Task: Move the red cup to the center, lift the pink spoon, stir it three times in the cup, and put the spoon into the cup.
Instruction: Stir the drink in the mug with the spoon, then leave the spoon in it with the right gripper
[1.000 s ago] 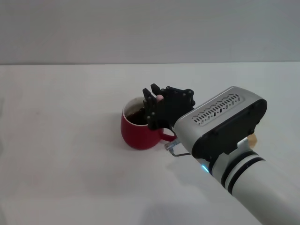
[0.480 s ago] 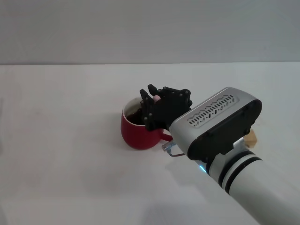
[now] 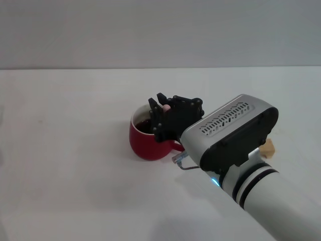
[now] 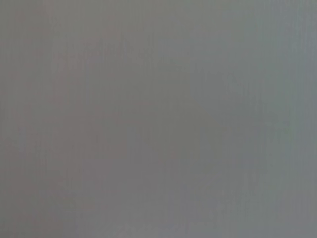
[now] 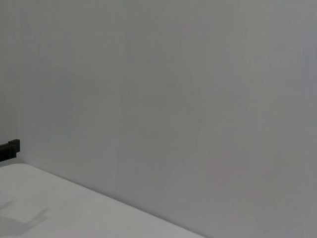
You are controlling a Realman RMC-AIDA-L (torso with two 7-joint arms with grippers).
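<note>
The red cup [image 3: 149, 140] is sitting near the middle of the white surface [image 3: 65, 165], well clear of every edge, with bare room stretching toward the left edge. Just right of it, the right gripper [image 3: 161, 112] is hovering over the cup's mouth, clamped on the pink spoon [image 3: 165, 106], whose pale tip is peeking between the fingers, probably for stirring. A light wooden block [image 3: 269, 147] is lying behind the arm, toward the right edge. The left gripper is not showing.

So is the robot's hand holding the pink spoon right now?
Yes. In the head view, the right gripper over the red cup has its fingers closed around the pink spoon, whose pink tip peeks out between them.
</note>
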